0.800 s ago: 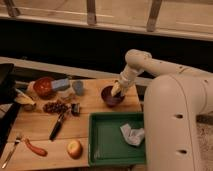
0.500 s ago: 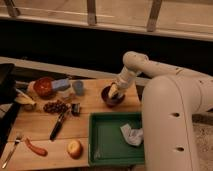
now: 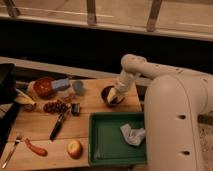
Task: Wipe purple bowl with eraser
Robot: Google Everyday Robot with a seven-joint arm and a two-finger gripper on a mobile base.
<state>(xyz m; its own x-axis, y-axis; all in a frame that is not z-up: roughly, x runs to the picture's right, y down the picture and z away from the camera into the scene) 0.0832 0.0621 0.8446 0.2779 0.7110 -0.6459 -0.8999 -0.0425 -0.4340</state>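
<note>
The purple bowl (image 3: 109,95) stands on the wooden table near its right back part. My gripper (image 3: 114,95) reaches down from the right into the bowl. A pale cream-yellow piece, the eraser (image 3: 112,97), shows at the gripper's tip inside the bowl. The gripper covers most of the bowl's inside.
A red-orange bowl (image 3: 43,86) and blue-grey blocks (image 3: 61,83) stand at the back left. Grapes (image 3: 55,107), a black-handled tool (image 3: 58,126), an apple (image 3: 74,148), a red chili (image 3: 36,147) and a fork (image 3: 11,152) lie in front. A green tray (image 3: 98,145) holds a crumpled cloth (image 3: 132,134).
The gripper has shifted slightly inside the bowl, from its right side toward the middle. Nothing else moved.
</note>
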